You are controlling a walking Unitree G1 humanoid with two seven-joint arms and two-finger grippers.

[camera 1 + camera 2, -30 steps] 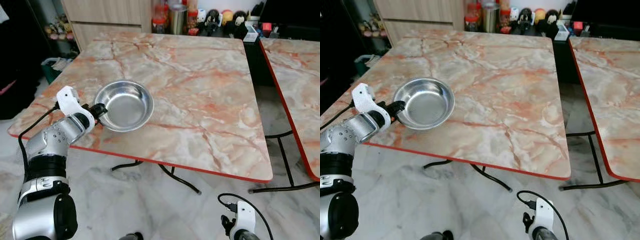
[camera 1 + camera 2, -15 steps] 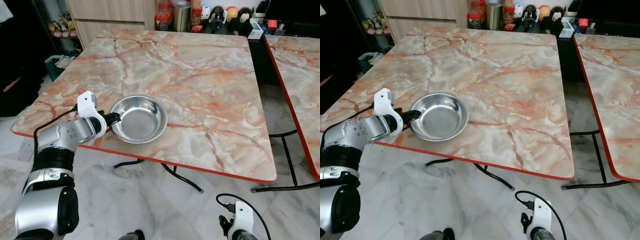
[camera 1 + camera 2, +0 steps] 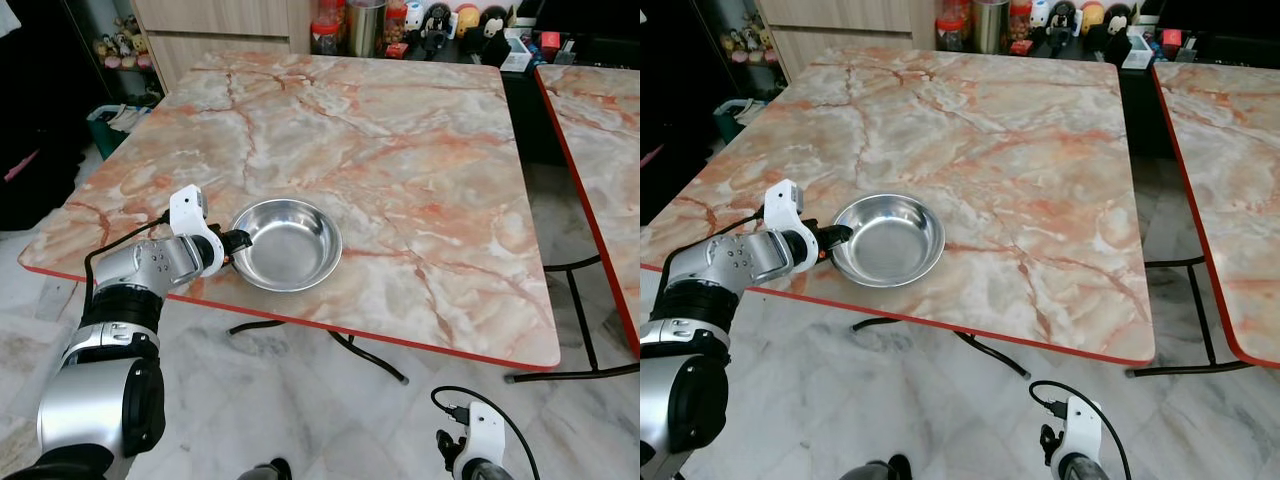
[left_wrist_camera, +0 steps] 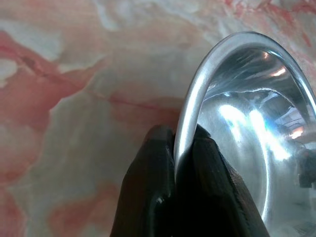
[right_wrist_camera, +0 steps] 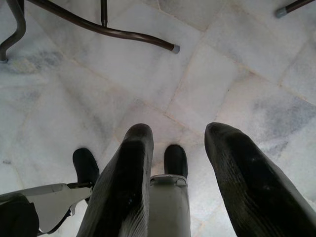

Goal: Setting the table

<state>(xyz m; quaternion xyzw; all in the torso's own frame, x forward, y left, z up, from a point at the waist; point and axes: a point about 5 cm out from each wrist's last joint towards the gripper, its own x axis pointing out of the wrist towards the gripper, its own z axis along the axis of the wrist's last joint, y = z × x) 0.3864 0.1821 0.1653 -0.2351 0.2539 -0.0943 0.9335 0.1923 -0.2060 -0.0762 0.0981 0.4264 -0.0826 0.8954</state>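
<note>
I see a round, shallow steel bowl (image 3: 286, 243) with a polished, mirror-bright inside and a thin rolled rim, sitting flat on the near left part of a square table (image 3: 400, 150). The tabletop is glossy marble-patterned, cream with orange-pink veins, and it is trimmed with a thin red edge band. My left gripper (image 3: 238, 241) has its two black fingers (image 4: 148, 187) pinched on the bowl's left rim, one finger outside the wall and one inside, as the left wrist view shows up close. The silver left arm reaches in over the table's near left edge.

The bowl lies close to that near edge, with only a narrow strip of marble between its rim and the red band. To the right of it and on the far side, the tabletop is bare and wide. At the far edge stand jars and small figurines (image 3: 440, 20) against a wooden cabinet (image 3: 215, 25). A second table (image 3: 600, 130) of the same marble pattern stands to the right, with a gap of floor between the two.

My right gripper (image 5: 173, 163) hangs low beside the body with its fingers spread apart and nothing between them, pointing down at the pale, grey-veined marble floor tiles (image 5: 222, 74). Dark curved metal table legs (image 5: 98, 27) rest on those tiles.
</note>
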